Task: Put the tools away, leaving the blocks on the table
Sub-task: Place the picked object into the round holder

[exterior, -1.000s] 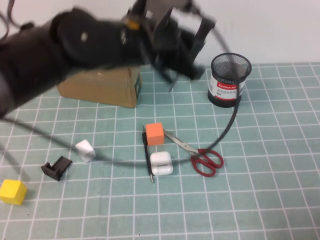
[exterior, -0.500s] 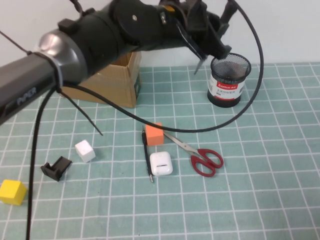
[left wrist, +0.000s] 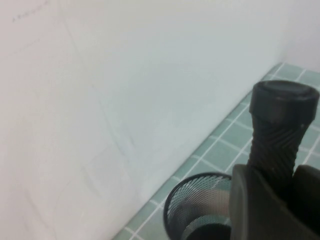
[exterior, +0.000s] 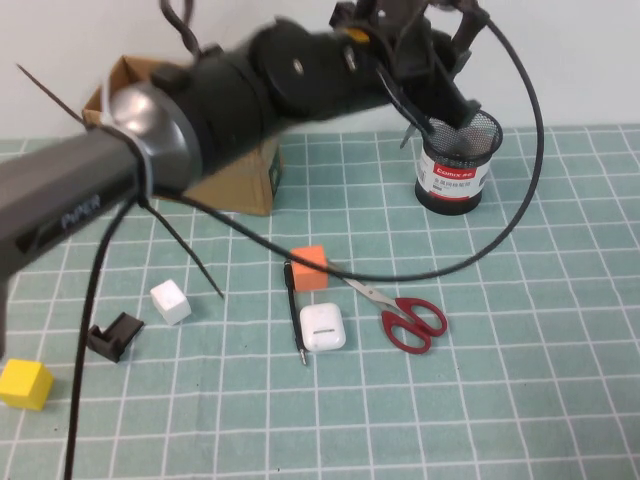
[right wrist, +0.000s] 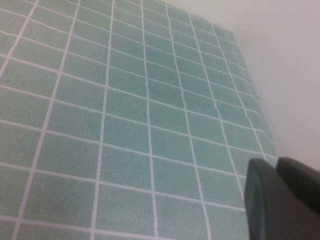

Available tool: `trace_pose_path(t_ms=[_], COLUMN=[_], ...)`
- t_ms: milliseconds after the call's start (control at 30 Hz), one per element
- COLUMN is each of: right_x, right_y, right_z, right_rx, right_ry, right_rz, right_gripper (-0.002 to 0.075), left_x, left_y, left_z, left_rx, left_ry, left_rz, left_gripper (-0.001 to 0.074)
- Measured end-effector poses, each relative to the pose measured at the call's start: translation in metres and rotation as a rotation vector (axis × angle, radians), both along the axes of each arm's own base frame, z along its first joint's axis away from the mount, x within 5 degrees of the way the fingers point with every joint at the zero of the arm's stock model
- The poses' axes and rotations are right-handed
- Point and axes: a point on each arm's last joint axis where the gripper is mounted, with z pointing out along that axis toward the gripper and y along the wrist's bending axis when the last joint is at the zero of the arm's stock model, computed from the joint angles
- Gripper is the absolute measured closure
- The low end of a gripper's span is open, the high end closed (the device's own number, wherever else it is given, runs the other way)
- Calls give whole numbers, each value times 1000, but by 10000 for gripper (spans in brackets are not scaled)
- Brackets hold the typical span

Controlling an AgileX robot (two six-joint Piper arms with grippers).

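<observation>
My left gripper [exterior: 428,72] is shut on the black flashlight and holds it just above the black mesh cup [exterior: 458,160]. In the left wrist view the ribbed handle [left wrist: 280,130] stands between my fingers [left wrist: 252,205], with the cup [left wrist: 200,210] below. The red-handled scissors [exterior: 400,312] and the thin black pen [exterior: 296,315] lie on the teal grid mat [exterior: 520,400]. The orange cube [exterior: 309,267], white cube [exterior: 170,301] and yellow cube [exterior: 25,384] sit on the mat. The pliers are out of view. My right gripper [right wrist: 280,200] is shut and empty over bare mat.
A white earbud case [exterior: 323,326] lies between the thin pen and the scissors. A small black bracket [exterior: 113,337] sits at the left. An open cardboard box [exterior: 250,175] stands at the back left. My left arm's cable loops over the middle of the mat.
My left arm has swung right with the flashlight to over the mesh cup. Things on the mat have not moved.
</observation>
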Motion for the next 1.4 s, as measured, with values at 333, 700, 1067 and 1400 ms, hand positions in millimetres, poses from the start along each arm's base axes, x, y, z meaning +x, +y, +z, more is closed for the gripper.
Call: trace_pose_path(t_ms=[333, 700, 1067, 1400], right_x=[0, 0, 0, 0], right_y=[0, 0, 0, 0], right_z=[0, 0, 0, 0], right_rx=[0, 0, 0, 0], right_ry=[0, 0, 0, 0], right_rz=[0, 0, 0, 0], right_gripper=[734, 734, 734, 734], left_x=[-22, -28, -19, 8], left_y=[-19, -29, -19, -34], left_z=[-33, -25, -18, -18], left_rx=[145, -42, -97, -81], left_ry=[-147, -153, -162, -305], left_rz=[-20, -65, -119, -189], left_gripper=[615, 617, 617, 617])
